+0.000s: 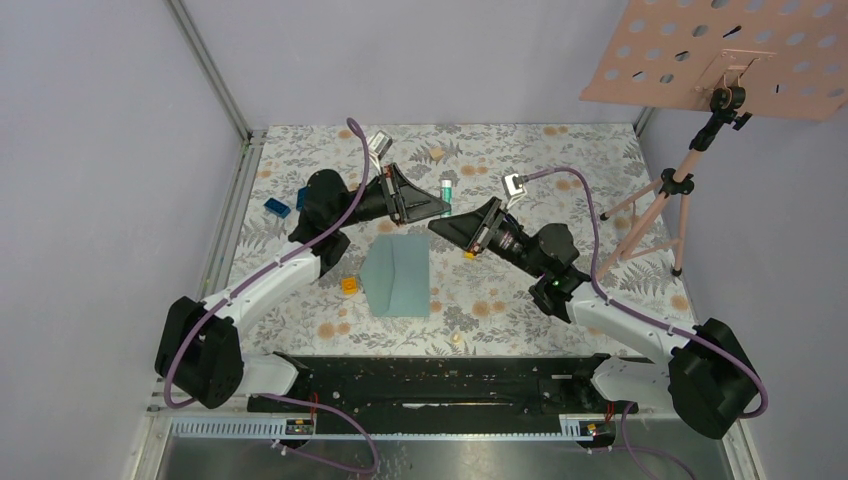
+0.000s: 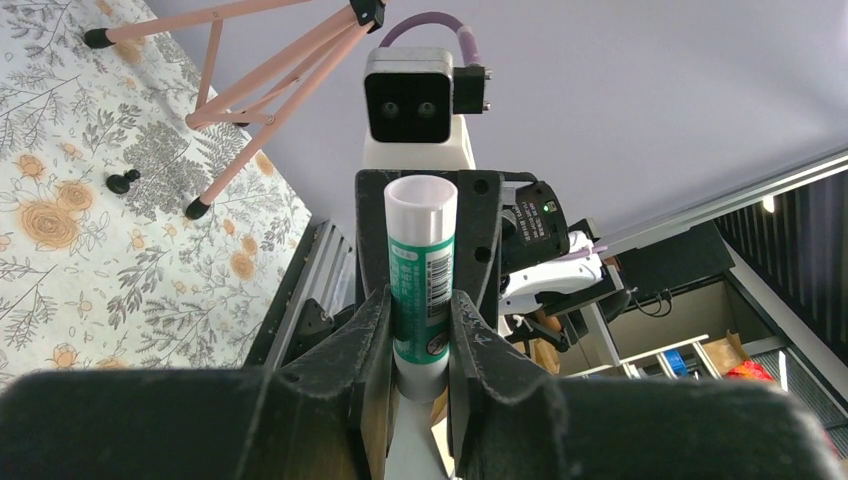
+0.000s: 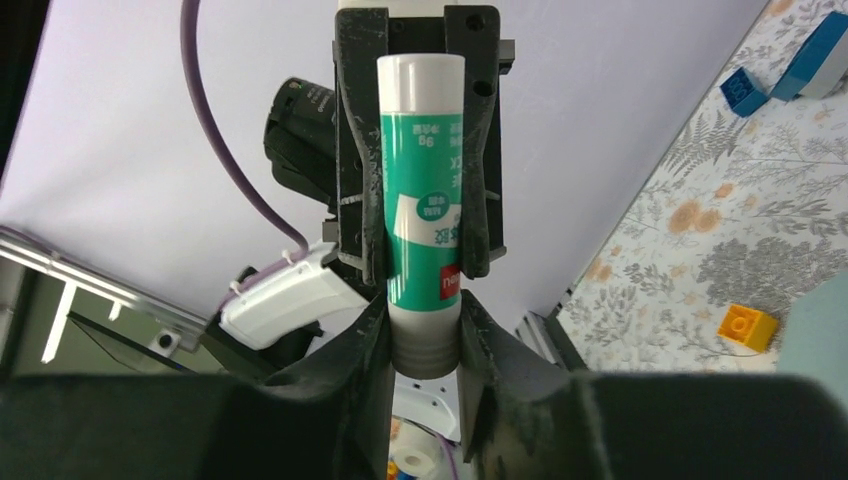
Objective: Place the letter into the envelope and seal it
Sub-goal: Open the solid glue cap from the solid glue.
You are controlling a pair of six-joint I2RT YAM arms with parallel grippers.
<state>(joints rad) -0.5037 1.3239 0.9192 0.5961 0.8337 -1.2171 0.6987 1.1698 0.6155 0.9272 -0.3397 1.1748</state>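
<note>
The teal envelope [image 1: 398,277] lies flat on the floral table, in front of both grippers; its corner shows in the right wrist view [image 3: 822,335]. The letter is not in view. My left gripper [image 1: 443,208] and right gripper [image 1: 436,224] meet tip to tip above the table. Both are shut on one green-and-white glue stick [image 2: 420,290]. In the left wrist view my left gripper [image 2: 420,335] clamps its lower body. In the right wrist view my right gripper [image 3: 425,340] clamps its grey end [image 3: 425,345]. A green-and-white tube [image 1: 447,186] shows beside the fingertips.
An orange block [image 1: 348,285] lies left of the envelope and also shows in the right wrist view [image 3: 745,327]. Blue blocks [image 1: 275,207] lie at the far left. A pink perforated board [image 1: 730,50] on a pink tripod [image 1: 660,200] stands at the right.
</note>
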